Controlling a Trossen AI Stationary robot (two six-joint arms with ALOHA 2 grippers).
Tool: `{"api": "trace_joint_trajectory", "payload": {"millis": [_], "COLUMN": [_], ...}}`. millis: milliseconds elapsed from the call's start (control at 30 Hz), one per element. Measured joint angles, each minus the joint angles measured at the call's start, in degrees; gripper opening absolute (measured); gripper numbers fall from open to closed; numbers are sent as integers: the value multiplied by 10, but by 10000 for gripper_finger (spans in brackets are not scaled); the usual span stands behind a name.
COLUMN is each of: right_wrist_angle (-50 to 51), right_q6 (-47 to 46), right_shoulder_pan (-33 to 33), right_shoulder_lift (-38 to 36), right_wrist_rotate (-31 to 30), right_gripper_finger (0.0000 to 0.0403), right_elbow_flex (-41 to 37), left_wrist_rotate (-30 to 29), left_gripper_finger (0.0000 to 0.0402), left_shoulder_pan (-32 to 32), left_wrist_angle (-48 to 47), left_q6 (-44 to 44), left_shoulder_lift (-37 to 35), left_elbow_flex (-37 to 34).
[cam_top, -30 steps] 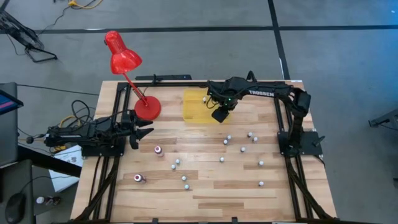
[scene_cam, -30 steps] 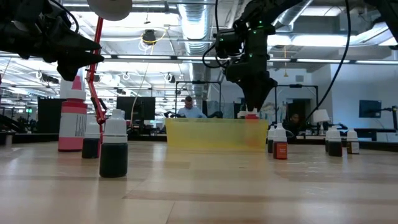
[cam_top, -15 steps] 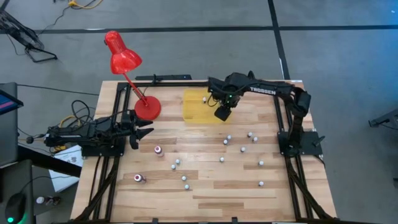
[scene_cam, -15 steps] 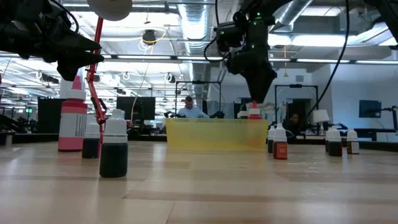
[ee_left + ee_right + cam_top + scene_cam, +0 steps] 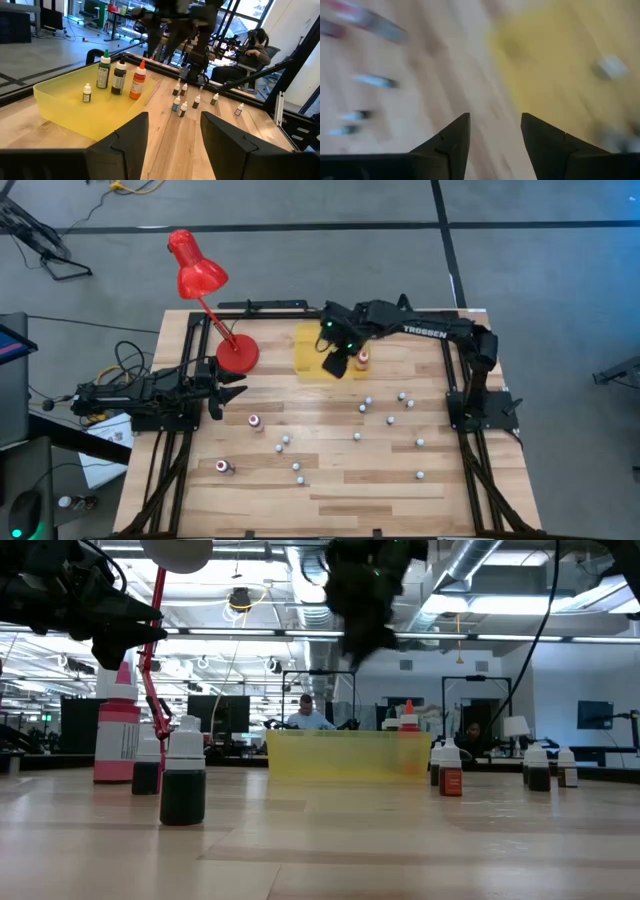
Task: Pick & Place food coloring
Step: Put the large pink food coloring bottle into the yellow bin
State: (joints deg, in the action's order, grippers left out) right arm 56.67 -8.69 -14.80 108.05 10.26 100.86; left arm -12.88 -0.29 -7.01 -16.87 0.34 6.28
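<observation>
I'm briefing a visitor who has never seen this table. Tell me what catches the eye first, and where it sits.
The bright red desk lamp stands out first, leaning over the wooden table's far left corner. Next comes the flat yellow rectangular tray at the far middle, holding an orange-bodied food coloring bottle beside darker ones, with the right tool open above it. Small white-capped bottles dot the table nearer the camera.
</observation>
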Motion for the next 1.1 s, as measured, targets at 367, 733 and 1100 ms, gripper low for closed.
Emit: {"api": "trace_joint_trajectory", "payload": {"millis": [367, 733, 1100], "right_wrist_angle": [-302, -430, -507], "right_q6": [179, 88, 85], "right_shoulder_pan": [118, 135, 138], "right_shoulder_lift": [0, 76, 154], "right_wrist_rotate": [-10, -62, -54], "right_gripper_finger": [175, 253, 255], "right_elbow_flex": [0, 0, 0], "left_wrist_rotate": [0, -1, -68], "left_gripper_finger": [174, 174, 174], "left_shoulder_pan": [0, 0, 0], "left_wrist_angle": [-5, -38, -161], "left_q6": [0, -1, -23], "left_shoulder_lift": [0, 0, 0], "left_elbow_flex": [0, 0, 31]}}
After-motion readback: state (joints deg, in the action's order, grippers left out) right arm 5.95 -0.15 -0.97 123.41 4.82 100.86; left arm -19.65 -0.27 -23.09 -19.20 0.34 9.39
